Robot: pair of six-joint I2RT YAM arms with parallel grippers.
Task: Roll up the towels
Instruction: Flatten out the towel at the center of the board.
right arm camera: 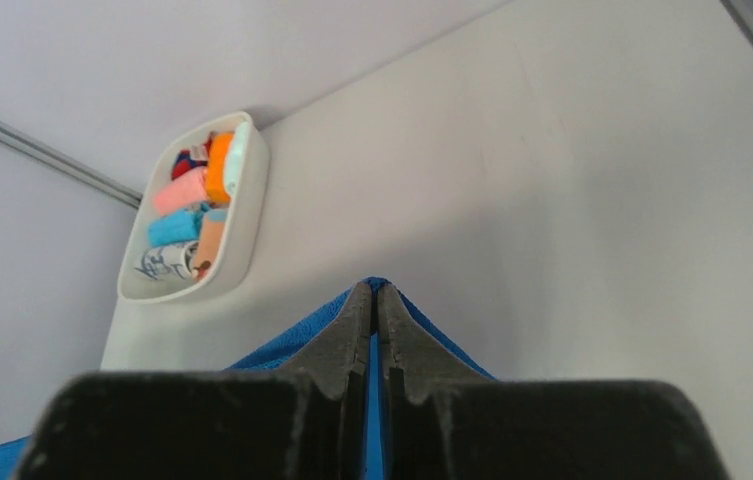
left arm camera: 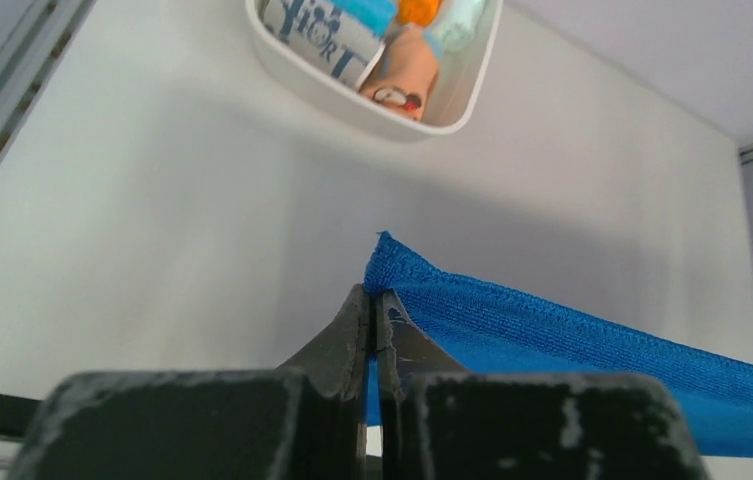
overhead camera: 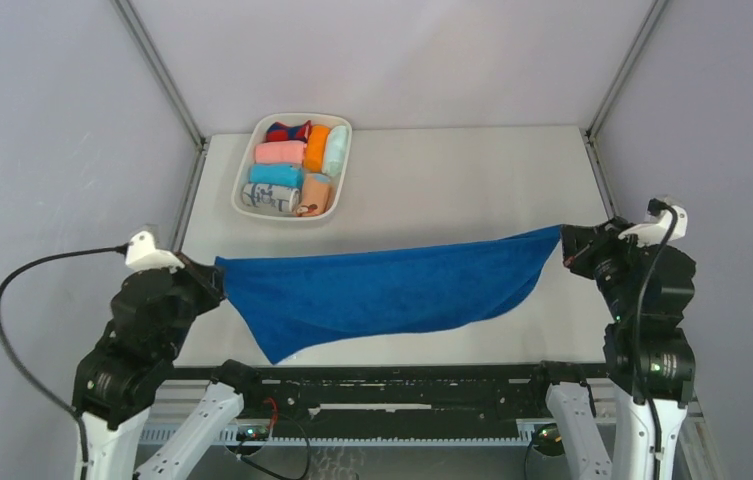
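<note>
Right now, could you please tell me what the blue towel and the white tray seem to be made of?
The blue towel looks like soft terry or microfibre cloth, matte: a fine looped nap shows along its edge, and it sags limply. The white tray seems to be moulded plastic, smooth with a slight sheen and rounded corners.

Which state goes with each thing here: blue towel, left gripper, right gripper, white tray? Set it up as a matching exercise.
Things:
1. blue towel
2. left gripper
3. right gripper
4. white tray

States:
a. shut on the towel's left corner
b. holds rolled cloths, far left
c. stretched between the arms, sagging
d. shut on the towel's right corner

Pairs: 1-c, 2-a, 3-d, 4-b
</note>
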